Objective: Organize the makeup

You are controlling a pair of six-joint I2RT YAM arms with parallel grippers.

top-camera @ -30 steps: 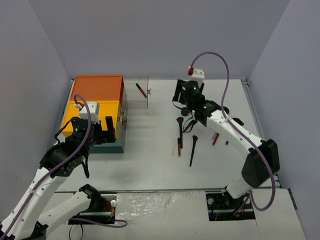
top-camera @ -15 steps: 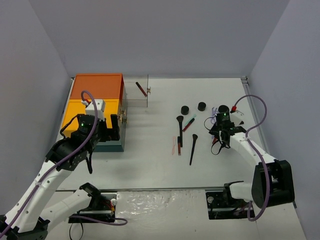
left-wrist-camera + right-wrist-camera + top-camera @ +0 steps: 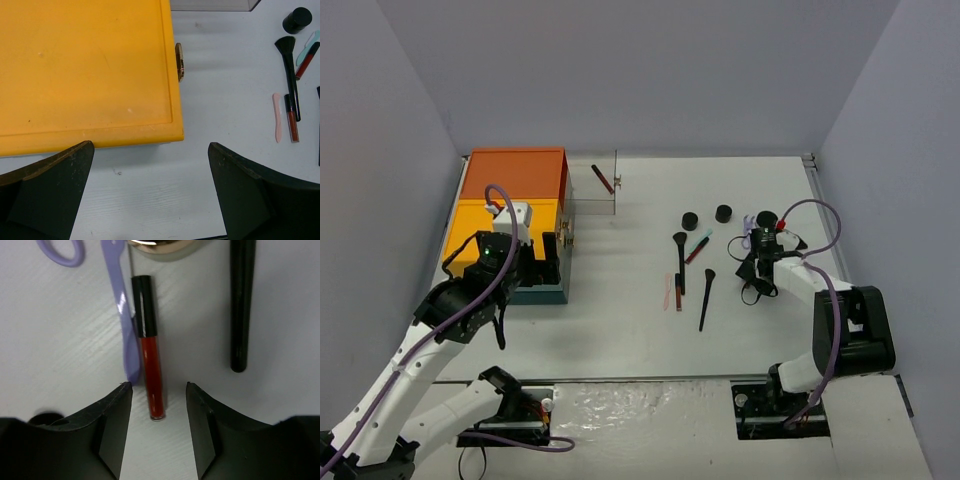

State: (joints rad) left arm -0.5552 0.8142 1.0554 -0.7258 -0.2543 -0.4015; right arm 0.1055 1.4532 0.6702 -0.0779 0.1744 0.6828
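Observation:
The makeup lies spread over the white table: black jars (image 3: 689,219) (image 3: 723,213), slim black brushes (image 3: 680,262) (image 3: 705,298), and teal (image 3: 701,238) and pink (image 3: 668,290) sticks. My right gripper (image 3: 159,390) is low at the right, open. Its jaws stand either side of the lower end of a red gloss tube (image 3: 150,365), with a gap on each side. A lilac loop tool (image 3: 117,305) lies against the tube's left side, and a black brush handle (image 3: 241,305) lies to its right. My left gripper (image 3: 150,165) is wide open over bare table beside the yellow box lid (image 3: 85,70).
The orange-topped box (image 3: 515,175) stands at the back left, its brass latch (image 3: 179,69) facing the table. A clear holder (image 3: 592,185) beside it has a red stick (image 3: 602,179) in it. A round jar's rim (image 3: 160,247) sits just beyond the red tube.
My right arm swung from the back middle to the right side and came down over the red tube, its jaws narrowing. The left arm shifted slightly.

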